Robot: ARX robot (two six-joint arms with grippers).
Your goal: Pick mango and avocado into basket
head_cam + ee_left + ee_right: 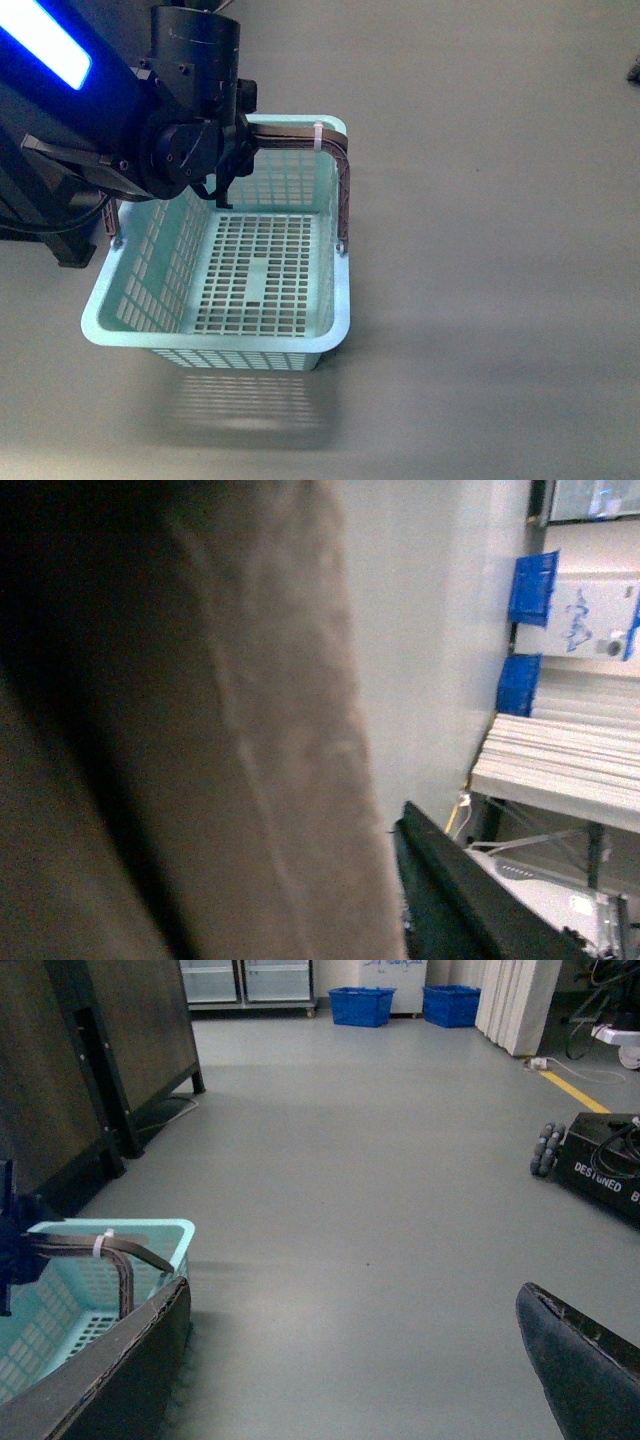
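I'm reading white capitals "DESIGNED B", cut off at the picture's edge, on the low black wheeled box (600,1168). Blue marks on the white carton (592,610) stay illegible.

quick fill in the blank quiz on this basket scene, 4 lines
1. The inside of the basket is ___.
2. The left gripper meets the basket at its ___.
3. The right gripper has its fingers ___, with nothing between them.
4. The two bins far across the floor are ___ in colour.

Missing words: empty; handle; open; blue.
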